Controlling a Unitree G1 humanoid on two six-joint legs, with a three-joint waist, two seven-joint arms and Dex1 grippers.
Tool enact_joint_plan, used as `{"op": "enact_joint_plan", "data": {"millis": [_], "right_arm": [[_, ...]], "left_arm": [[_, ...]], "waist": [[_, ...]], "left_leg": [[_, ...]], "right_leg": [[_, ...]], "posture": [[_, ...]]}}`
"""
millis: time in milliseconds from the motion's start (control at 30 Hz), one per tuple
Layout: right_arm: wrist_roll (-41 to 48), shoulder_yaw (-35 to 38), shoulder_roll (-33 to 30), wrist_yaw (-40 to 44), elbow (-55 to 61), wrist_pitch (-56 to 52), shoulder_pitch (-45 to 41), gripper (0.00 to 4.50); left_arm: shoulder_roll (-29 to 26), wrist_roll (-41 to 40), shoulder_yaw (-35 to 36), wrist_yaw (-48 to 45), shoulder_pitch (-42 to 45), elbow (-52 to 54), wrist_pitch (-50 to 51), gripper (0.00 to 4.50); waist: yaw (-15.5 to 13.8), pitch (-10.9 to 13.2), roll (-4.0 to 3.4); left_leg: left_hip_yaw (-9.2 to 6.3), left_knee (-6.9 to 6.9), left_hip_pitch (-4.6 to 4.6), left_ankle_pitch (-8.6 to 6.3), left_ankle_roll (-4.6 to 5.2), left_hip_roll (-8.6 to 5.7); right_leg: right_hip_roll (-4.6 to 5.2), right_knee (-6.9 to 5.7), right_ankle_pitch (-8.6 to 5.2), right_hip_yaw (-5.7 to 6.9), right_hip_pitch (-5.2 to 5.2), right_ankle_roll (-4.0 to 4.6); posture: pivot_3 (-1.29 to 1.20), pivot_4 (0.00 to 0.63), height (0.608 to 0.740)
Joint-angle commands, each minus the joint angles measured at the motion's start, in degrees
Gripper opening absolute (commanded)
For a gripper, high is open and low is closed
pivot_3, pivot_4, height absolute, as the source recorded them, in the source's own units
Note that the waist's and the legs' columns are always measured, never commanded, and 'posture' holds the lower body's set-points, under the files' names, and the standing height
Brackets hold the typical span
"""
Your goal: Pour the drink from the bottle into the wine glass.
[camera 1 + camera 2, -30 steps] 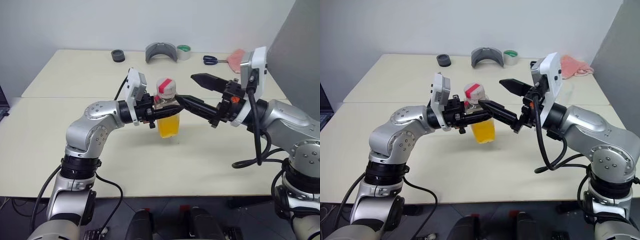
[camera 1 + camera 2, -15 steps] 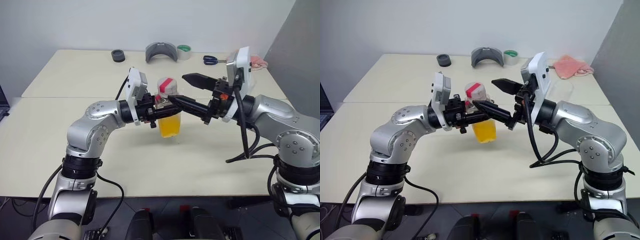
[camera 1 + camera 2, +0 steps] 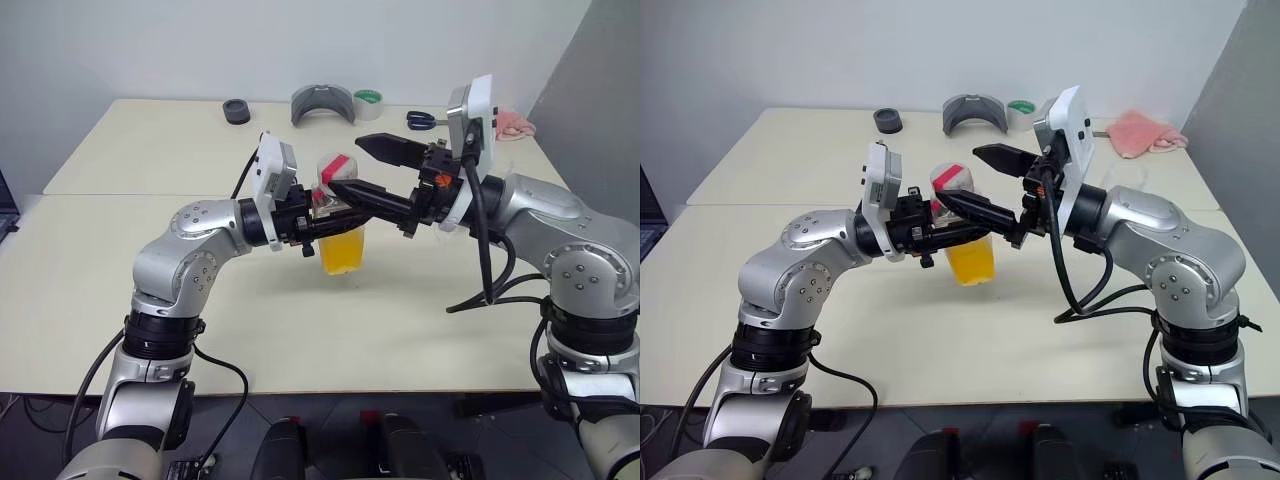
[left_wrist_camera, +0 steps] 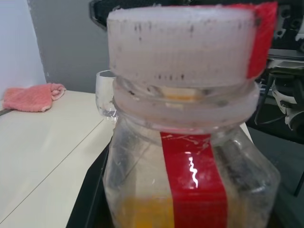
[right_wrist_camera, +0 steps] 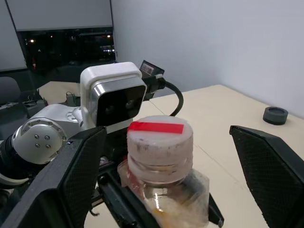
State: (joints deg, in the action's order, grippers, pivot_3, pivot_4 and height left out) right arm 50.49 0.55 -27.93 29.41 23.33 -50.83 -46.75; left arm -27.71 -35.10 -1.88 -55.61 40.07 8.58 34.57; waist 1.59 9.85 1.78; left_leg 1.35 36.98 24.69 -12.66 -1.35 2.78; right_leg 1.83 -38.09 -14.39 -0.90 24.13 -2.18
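head views: bottle [image 3: 338,218] at frame centre above the table [image 3: 150,290], clamped by closed left gripper [image 3: 318,222]; right gripper [image 3: 370,170] spread wide either side of the cap [image 3: 337,170].
left wrist view: drink [image 4: 147,211] low in bottle, wine glass [image 4: 105,94] centre-left.
right wrist view: cap between parted fingers [image 5: 270,166].

Both head views look forward and down over the cream tabletop [image 3: 120,300]. The left wrist view sits very close behind the small clear plastic bottle [image 4: 190,156]; the right wrist view faces it from the opposite side, between its tool's [image 5: 175,166] fingers.
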Motion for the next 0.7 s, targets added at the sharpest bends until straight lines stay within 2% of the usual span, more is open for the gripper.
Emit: {"op": "enact_joint_plan", "data": {"millis": [33, 700], "right_arm": [[-1.0, 0.4, 0.1, 1.3, 0.2, 1.7, -2.1, 4.43], [-5.6, -0.8, 1.3, 3.3, -2.0, 2.4, -3.3, 4.43]], "left_arm": [[0.1, -1.0, 0.8, 0.1, 0.4, 2.5, -0.5, 1.77], [0.5, -1.0, 0.5, 0.1, 0.7, 2.7, 0.0, 1.77]], "waist": [[0.0, 0.0, 0.00], [0.0, 0.0, 0.00]], "left_leg": [[0.00, 0.00, 0.00, 0.00, 0.00, 0.00], [0.00, 0.00, 0.00, 0.00, 0.00, 0.00]], "right_leg": [[0.00, 0.00, 0.00, 0.00, 0.00, 0.00], [0.00, -0.01, 0.00, 0.00, 0.00, 0.00]], "posture": [[0.00, 0.150, 0.740], [0.00, 0.150, 0.740]]}}
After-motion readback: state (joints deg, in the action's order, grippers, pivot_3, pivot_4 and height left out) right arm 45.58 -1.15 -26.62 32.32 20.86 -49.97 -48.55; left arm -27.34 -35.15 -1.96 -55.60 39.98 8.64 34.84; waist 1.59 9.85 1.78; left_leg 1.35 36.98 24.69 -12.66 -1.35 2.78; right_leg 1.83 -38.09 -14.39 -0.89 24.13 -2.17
